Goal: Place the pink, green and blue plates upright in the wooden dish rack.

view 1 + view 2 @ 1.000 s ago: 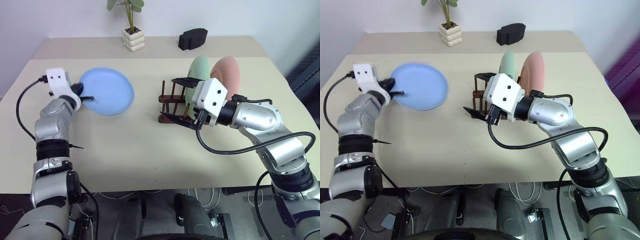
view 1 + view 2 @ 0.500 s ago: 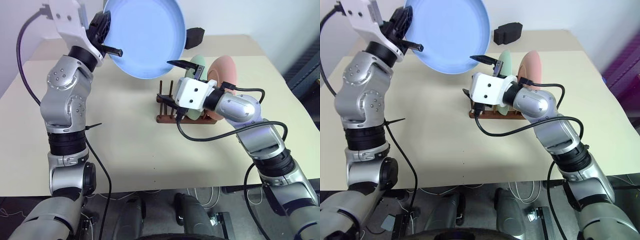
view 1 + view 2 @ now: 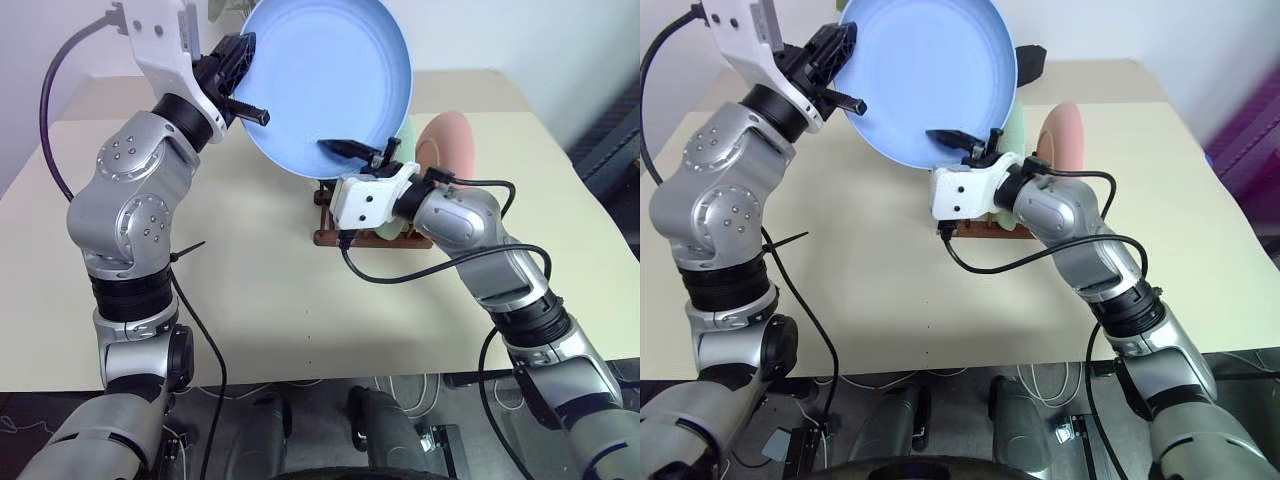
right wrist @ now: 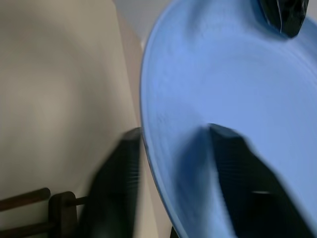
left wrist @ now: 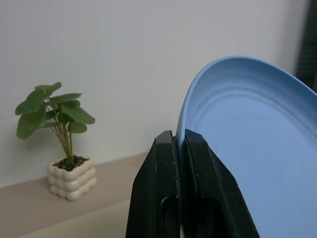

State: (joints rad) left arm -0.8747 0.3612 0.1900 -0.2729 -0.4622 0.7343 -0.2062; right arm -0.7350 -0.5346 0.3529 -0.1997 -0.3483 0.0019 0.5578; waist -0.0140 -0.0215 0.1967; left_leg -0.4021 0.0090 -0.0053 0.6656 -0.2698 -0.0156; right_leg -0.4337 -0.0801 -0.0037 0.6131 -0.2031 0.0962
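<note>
- Head views: left tool (image 3: 243, 92) clamped on the rim of the round light-blue plate (image 3: 330, 70), held raised and tilted above the small dark reddish-brown wooden dish rack (image 3: 330, 236) on the beige table (image 3: 250, 270). Right tool (image 3: 352, 152) straddles the plate's lower rim; firm grip not confirmed. Pale green plate (image 3: 403, 140) and pink plate (image 3: 450, 140) stand upright in the rack.
- Left wrist view: black fingers (image 5: 198, 198) pinch the blue rim; small potted plant (image 5: 67, 148) behind.
- Right wrist view: fingers (image 4: 233, 168) either side of the blue rim, rack pegs (image 4: 34, 198) below.
</note>
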